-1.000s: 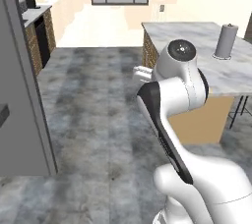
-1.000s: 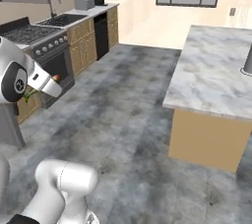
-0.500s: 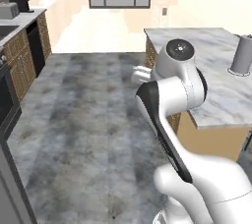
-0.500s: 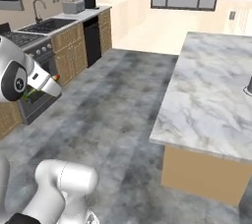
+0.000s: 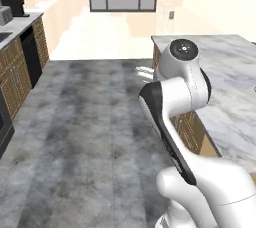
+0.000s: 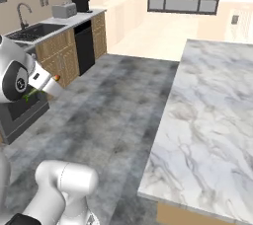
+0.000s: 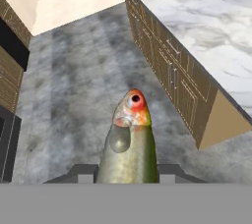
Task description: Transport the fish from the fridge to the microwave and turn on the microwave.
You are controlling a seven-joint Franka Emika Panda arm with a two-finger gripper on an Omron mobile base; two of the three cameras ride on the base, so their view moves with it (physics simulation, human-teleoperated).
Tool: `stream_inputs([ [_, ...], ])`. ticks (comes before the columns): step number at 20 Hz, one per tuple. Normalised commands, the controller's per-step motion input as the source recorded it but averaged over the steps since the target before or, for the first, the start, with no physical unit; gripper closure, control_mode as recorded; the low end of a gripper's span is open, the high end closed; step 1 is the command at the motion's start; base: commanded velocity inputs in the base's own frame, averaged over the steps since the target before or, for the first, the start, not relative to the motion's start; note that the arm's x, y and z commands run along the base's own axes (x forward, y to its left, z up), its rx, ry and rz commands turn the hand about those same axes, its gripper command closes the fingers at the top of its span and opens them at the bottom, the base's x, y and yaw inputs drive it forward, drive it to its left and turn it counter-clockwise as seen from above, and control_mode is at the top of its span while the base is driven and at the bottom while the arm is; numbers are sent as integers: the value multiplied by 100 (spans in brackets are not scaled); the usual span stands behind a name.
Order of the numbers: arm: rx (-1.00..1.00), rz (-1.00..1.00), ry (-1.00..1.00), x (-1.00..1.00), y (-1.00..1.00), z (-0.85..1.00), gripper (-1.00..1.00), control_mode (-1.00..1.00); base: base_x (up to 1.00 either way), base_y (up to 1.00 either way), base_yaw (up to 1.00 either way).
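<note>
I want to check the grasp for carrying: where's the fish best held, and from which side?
Grip the fish across its slender body behind the head, coming from above with a finger on each flank. In the hand view the tool is shut on it that way, red-orange head pointing forward.

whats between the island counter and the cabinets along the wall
Bare grey floor, seen in the right base view, between the marble island and the wall cabinets; the gripper carries the fish above it.
</note>
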Motion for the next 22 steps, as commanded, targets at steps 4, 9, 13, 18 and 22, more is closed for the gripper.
stream_inputs([
  [4,0,0,0,0,0,0,100,100,83,54,-5],
  [9,0,0,0,0,0,0,100,100,83,49,-4],
  [13,0,0,0,0,0,0,100,100,92,44,-4],
  [18,0,0,0,0,0,0,100,100,92,27,0],
  [22,0,0,0,0,0,0,100,100,84,35,1],
])
